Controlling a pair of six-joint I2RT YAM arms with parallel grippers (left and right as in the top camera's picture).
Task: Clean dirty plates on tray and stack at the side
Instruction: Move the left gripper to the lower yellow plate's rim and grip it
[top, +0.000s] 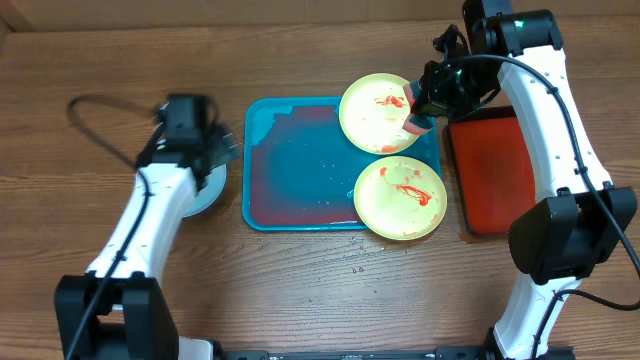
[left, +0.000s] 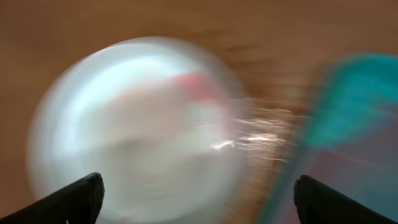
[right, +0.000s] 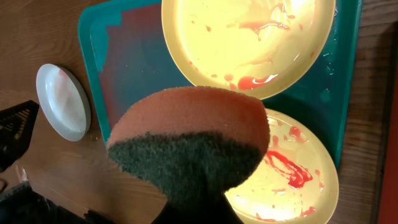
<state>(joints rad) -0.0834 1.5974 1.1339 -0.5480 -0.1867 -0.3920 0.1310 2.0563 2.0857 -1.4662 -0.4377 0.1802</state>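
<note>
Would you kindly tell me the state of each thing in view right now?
Far plate: on tray, sauce-smeared.
Near plate: on tray, sauce-smeared.
Blue plate: off tray, faint red smear.
Tray: wet, reddish film.
Sponge: gripped, over far plate.
Left gripper: open, over blue plate.
Right gripper: shut on sponge.

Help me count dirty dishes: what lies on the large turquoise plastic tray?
Two round yellow-green plastic plates smeared with red sauce. An orange sponge hides part of the upper one's rim.
</note>
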